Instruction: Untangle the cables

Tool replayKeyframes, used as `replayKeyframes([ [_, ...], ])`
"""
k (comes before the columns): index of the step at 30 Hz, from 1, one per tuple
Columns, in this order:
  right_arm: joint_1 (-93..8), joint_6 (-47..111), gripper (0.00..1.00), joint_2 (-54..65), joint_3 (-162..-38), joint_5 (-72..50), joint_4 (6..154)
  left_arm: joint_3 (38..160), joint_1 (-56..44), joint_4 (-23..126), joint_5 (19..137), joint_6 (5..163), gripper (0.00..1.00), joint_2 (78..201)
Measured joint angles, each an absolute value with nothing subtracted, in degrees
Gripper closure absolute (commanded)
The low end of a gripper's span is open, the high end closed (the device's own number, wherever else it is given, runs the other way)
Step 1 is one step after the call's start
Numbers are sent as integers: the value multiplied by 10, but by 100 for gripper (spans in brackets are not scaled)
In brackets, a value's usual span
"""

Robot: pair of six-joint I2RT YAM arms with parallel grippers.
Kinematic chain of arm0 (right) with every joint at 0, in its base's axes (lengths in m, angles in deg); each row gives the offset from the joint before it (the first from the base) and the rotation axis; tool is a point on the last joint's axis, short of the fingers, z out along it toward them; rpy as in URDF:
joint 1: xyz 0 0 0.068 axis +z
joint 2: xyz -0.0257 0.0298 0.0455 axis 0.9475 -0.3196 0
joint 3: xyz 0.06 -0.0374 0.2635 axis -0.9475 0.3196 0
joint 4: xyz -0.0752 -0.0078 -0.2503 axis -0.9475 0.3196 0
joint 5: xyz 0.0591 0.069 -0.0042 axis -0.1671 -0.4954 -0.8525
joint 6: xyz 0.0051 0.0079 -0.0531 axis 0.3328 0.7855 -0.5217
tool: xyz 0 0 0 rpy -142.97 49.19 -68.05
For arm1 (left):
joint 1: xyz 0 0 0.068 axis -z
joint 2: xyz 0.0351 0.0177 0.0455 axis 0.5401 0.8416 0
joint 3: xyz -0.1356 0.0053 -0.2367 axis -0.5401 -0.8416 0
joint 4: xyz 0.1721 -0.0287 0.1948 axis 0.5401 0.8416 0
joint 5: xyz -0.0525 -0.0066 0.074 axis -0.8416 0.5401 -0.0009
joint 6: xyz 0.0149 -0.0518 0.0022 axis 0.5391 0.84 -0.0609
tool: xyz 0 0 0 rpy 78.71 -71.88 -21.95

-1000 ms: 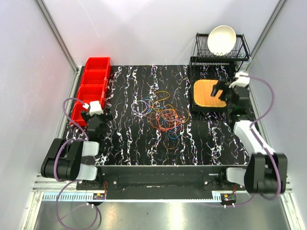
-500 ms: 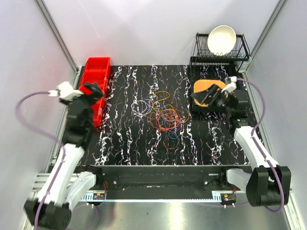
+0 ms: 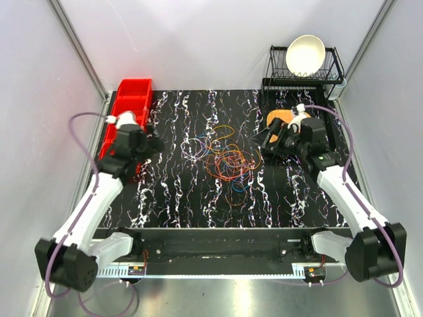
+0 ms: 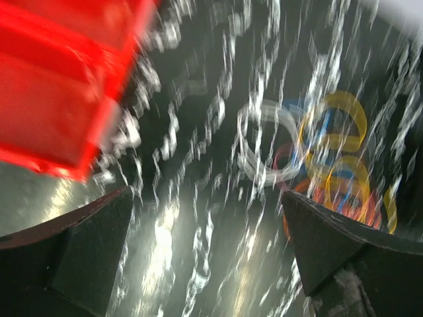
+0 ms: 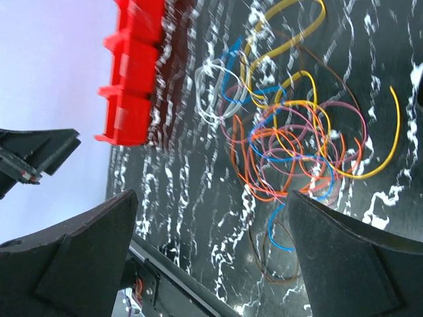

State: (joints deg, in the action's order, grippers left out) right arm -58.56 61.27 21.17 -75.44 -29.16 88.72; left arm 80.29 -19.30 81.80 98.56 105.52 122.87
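The cables (image 3: 228, 162) lie in a loose tangle of orange, yellow, purple and blue loops on the middle of the black marbled table (image 3: 178, 198). My left gripper (image 3: 152, 142) hovers open to their left, beside the red bins, pointing toward them. My right gripper (image 3: 268, 142) hangs open just right of the tangle. The left wrist view is blurred, with the cables (image 4: 330, 165) at upper right, beyond the open left gripper (image 4: 206, 195). The right wrist view shows the cables (image 5: 297, 145) above the open right gripper (image 5: 213, 195). Nothing is between either pair of fingers.
Red bins (image 3: 130, 109) line the table's left edge, also in the wrist views as red bins (image 4: 59, 86) and red bins (image 5: 135, 72). A dish rack (image 3: 334, 66) holding a white bowl (image 3: 305, 54) stands at the back right. An orange mat (image 3: 277, 117) lies in front of it.
My left arm has swung from the far left over the red bins onto the table toward the cables. My right gripper has moved left off the orange mat toward the tangle. Both stay open.
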Motion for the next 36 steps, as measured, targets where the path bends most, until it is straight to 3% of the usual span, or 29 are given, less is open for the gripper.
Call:
replayKeyframes([
  [10, -572, 610, 1, 162, -753, -276, 913, 846, -6, 773, 989, 970, 11, 1443],
  [18, -571, 600, 1, 160, -747, -278, 931, 871, -6, 702, 983, 911, 26, 1562],
  [36, -571, 580, 1, 154, -747, -283, 958, 961, -40, 698, 928, 867, 36, 1684],
])
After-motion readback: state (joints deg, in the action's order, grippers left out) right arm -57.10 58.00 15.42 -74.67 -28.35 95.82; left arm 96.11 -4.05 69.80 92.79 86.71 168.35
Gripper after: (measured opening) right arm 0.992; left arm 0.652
